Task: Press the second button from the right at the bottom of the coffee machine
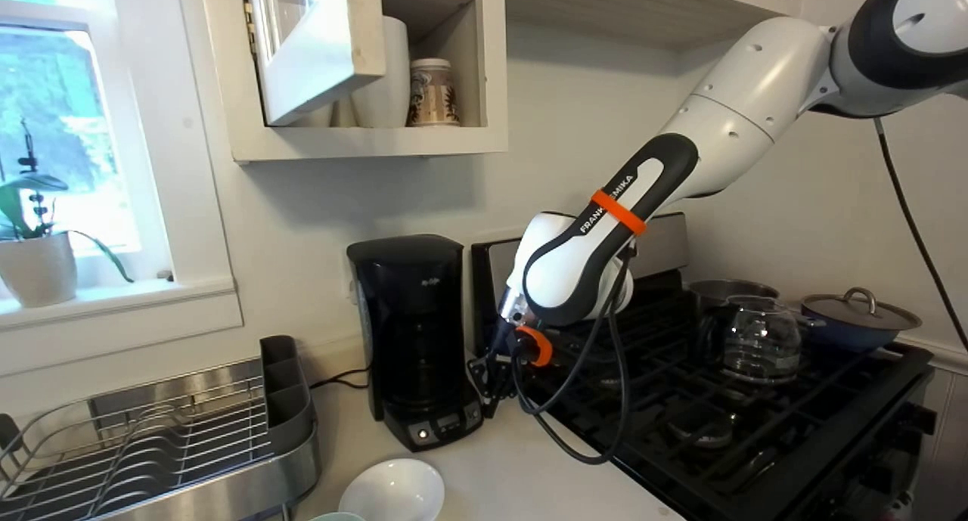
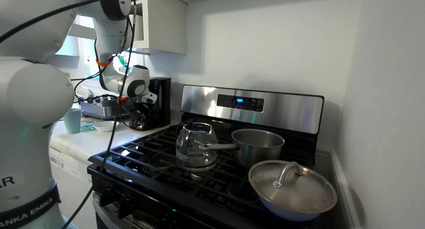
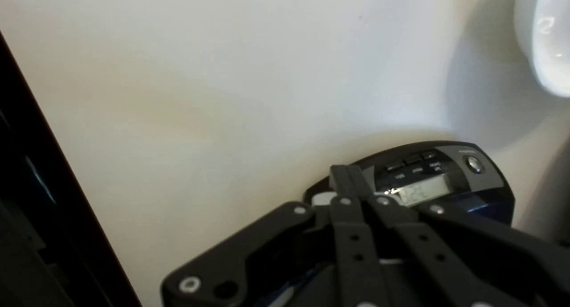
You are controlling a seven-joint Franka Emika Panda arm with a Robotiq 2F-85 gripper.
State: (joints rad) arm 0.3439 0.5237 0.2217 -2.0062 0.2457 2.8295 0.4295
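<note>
The machine (image 1: 412,309) stood on the counter (image 1: 544,479), between the rack (image 1: 295,464) on its left and the stove (image 2: 289,111) on its right. Its panel (image 3: 454,175) ran along the near side of the base. In the wrist view, where it appeared turned round, it showed a silver button (image 3: 473,164), a display (image 3: 423,190) with digits too blurred to read, and a row of small buttons (image 3: 413,160). In the scene the silver button sat at the panel's left end.

In an exterior view the arm (image 1: 737,120) sloped down from the right, with the gripper (image 3: 348,173) tilted at the machine's near right corner. Its fingers (image 3: 339,182) were closed together, side by side, and in the wrist view they hid part of the panel's right end. Whether they touched it I could not tell.

A white bowl (image 1: 393,494) lay just on the near side of the machine. In an exterior view a pale green cup (image 2: 72,121) stood to the left of the bowl. On the stove were a glass pot (image 2: 196,149) at left, a saucepan (image 2: 265,157) to its right, and a lidded pan (image 2: 295,189) at the near right. Over the counter hung a cabinet (image 1: 446,143), its door ajar.
</note>
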